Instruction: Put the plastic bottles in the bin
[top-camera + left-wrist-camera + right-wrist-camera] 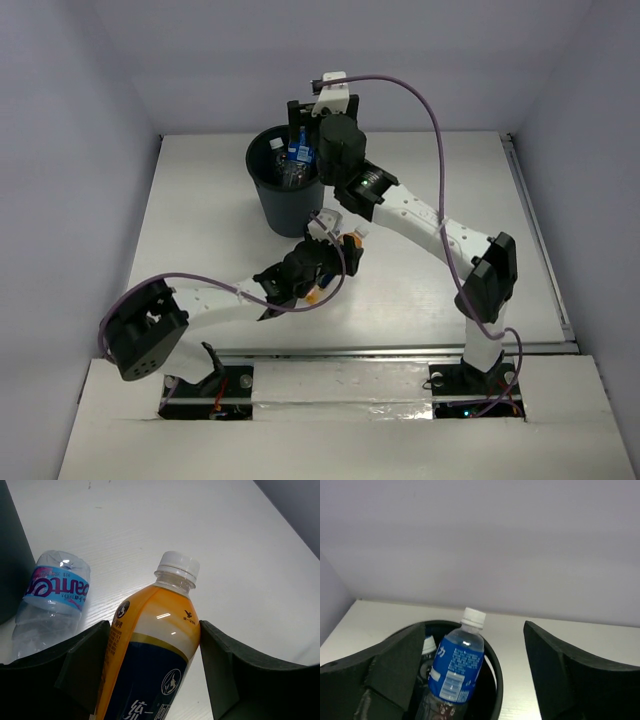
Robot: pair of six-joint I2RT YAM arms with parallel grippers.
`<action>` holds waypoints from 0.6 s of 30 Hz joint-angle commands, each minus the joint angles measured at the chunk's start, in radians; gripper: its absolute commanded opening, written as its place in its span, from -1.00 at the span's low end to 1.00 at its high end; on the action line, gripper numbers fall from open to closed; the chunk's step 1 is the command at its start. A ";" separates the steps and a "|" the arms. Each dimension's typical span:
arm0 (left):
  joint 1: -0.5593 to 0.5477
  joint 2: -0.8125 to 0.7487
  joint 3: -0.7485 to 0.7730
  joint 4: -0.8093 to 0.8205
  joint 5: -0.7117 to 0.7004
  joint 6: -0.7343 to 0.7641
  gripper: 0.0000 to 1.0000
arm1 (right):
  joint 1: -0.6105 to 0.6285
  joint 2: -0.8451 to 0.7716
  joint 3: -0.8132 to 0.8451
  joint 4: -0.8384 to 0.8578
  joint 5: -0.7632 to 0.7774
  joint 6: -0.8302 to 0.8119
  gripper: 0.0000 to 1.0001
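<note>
orange bottle [150, 645]: white cap, navy label reading "统一"
left claw [152, 630]: clamped on it
right claw [472, 627]: apart, above bin [497, 685]

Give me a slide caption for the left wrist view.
Left jaws clasp the white-capped orange bottle; a blue-labelled bottle lies on the table beside it.

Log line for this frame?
left tool: shut on orange bottle | right tool: open above bin | blue-labelled bottle: in bin | clear bottle: on table
</note>
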 commanded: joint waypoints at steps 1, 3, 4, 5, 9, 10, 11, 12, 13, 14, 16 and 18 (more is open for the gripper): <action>-0.002 -0.080 -0.019 0.056 -0.012 -0.021 0.00 | 0.001 -0.098 -0.036 -0.013 -0.009 0.043 0.65; -0.002 -0.128 -0.016 0.054 -0.019 -0.005 0.00 | 0.001 -0.151 -0.068 -0.022 -0.023 0.071 0.56; -0.002 -0.144 0.000 0.051 -0.020 0.004 0.00 | 0.001 -0.180 -0.083 -0.022 -0.035 0.071 0.43; -0.002 -0.158 0.012 0.041 -0.025 0.016 0.00 | 0.001 -0.245 -0.104 -0.018 -0.038 0.114 0.38; 0.026 -0.243 0.089 0.004 -0.051 0.074 0.00 | 0.001 -0.422 -0.246 0.012 -0.052 0.140 0.15; 0.037 -0.256 0.115 0.005 -0.055 0.080 0.00 | 0.001 -0.456 -0.310 0.016 -0.057 0.149 0.14; 0.049 -0.269 0.128 0.005 -0.055 0.085 -0.01 | 0.001 -0.488 -0.344 0.030 -0.057 0.166 0.14; 0.063 -0.290 0.142 0.007 -0.055 0.088 -0.01 | 0.001 -0.552 -0.379 0.039 -0.055 0.172 0.13; 0.098 -0.299 0.171 0.008 -0.054 0.094 -0.01 | 0.001 -0.583 -0.414 0.047 -0.051 0.178 0.14; 0.119 -0.309 0.185 0.010 -0.052 0.096 -0.01 | 0.001 -0.611 -0.475 0.056 -0.049 0.198 0.13; 0.197 -0.329 0.230 0.022 -0.022 0.094 -0.03 | 0.001 -0.678 -0.540 0.077 -0.054 0.217 0.08; 0.260 -0.335 0.274 0.030 0.016 0.073 -0.03 | 0.001 -0.709 -0.614 0.088 -0.118 0.249 0.11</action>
